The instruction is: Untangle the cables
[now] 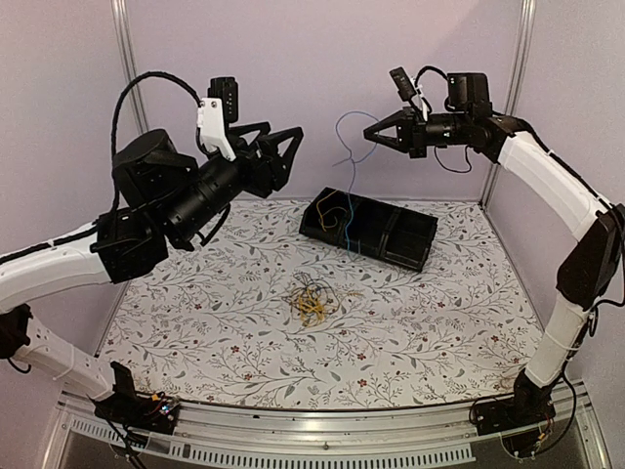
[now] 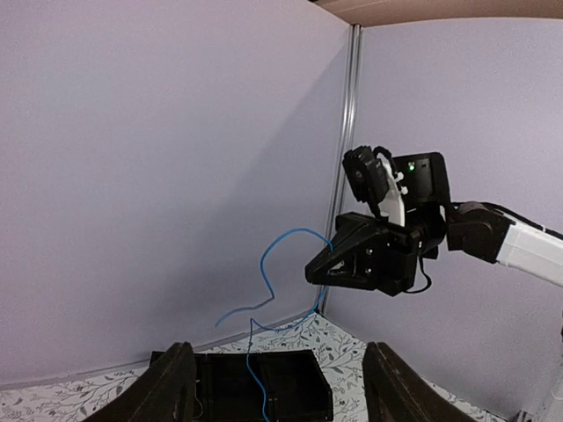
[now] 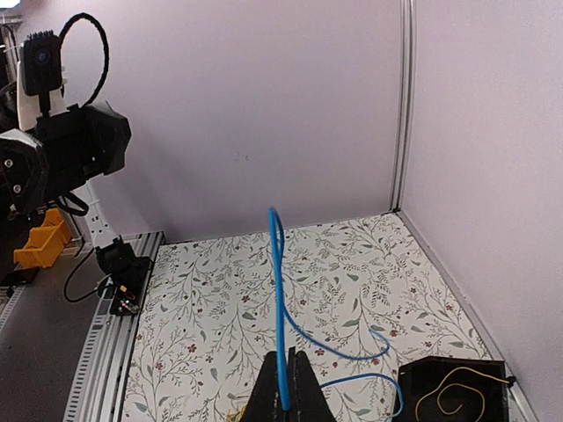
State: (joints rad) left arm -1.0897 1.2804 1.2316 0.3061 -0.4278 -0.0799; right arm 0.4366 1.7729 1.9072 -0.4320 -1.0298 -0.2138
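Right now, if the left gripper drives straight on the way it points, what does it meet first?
Most likely the thin blue cable dangling from the shut right gripper: in the left wrist view it hangs between the open left gripper's fingers. Depth is unclear.

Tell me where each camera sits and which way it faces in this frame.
Top external: above and behind the bases, looking down at the table; both arms show, left tool open, right tool shut on the blue cable.
Left wrist: raised, facing the right tool and far corner; its own fingers frame the bottom.
Right wrist: raised, facing leftward across the table, left arm at the edge; its shut fingers at the bottom.
Both wrist views share the blue cable and black tray.
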